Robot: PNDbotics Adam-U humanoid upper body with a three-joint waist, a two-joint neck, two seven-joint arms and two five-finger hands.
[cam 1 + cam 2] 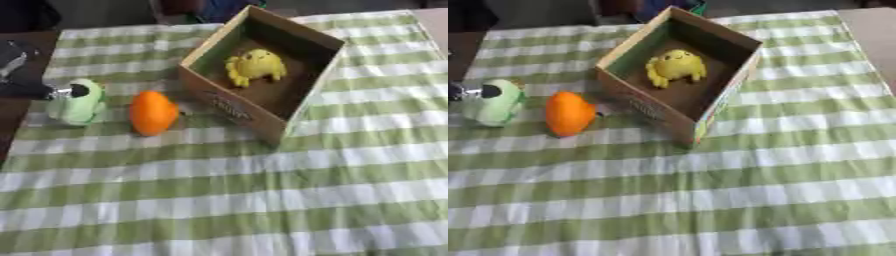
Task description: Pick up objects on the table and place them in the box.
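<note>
An open cardboard box (234, 109) stands at the upper middle of the green-and-white checked cloth, turned corner-on. Inside it lies a yellow soft toy (255, 66). Left of the box, an orange rounded object (153, 112) sits on the cloth, close to the box's front wall. Further left is a pale green object (85, 109). My left hand (33, 90), black with a silver joint, comes in from the left edge and is over the green object. It is open and does not hold the object. My right hand shows in neither view.
The checked cloth (262, 200) covers the table toward me and to the right. Bare dark tabletop (10, 125) shows along the left edge. Dark items (206, 7) stand behind the box at the far edge.
</note>
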